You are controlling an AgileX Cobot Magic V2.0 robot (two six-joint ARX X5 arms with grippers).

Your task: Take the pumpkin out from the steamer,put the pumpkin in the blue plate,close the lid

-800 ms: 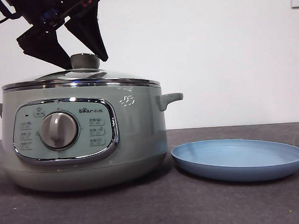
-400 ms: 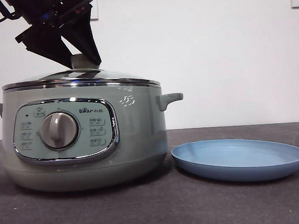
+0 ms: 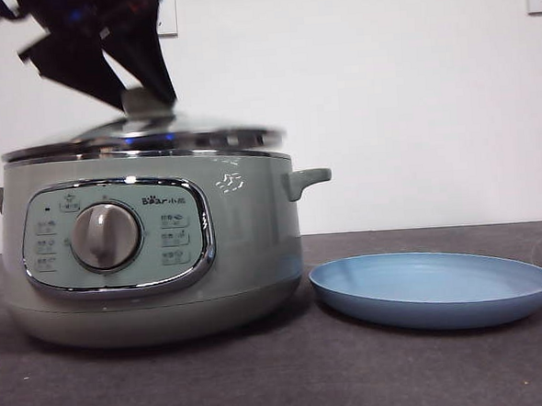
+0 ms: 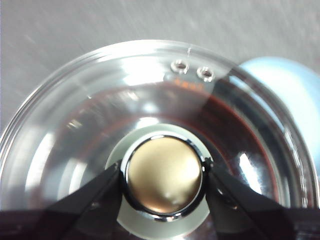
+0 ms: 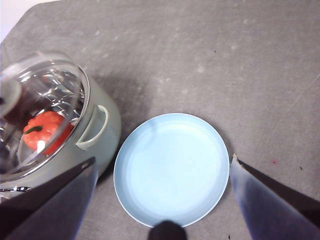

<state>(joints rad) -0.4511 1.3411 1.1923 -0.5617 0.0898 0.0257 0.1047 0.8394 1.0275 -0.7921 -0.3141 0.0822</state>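
Observation:
The sage-green steamer point(image 3: 155, 256) stands at the left of the table. Its glass lid point(image 3: 147, 135) hovers a little above the pot's rim and looks blurred. My left gripper point(image 3: 141, 99) comes down from the upper left and is shut on the lid's knob point(image 4: 162, 175), with one jaw on each side. Through the glass, the right wrist view shows the orange-red pumpkin point(image 5: 47, 129) lying inside the steamer point(image 5: 102, 127). The blue plate point(image 3: 433, 287) lies empty to the right of the pot. My right gripper point(image 5: 163, 159) hangs open high above the plate point(image 5: 172, 167).
The steamer and plate rest on a dark grey table point(image 3: 291, 377), with a white wall behind. A side handle point(image 3: 306, 180) juts from the steamer toward the plate. Bare tabletop lies in front of both and to the plate's right.
The left gripper's jaws closed in on the lid's knob. Since then the lid has lifted slightly off the steamer's rim, and it is blurred by motion.

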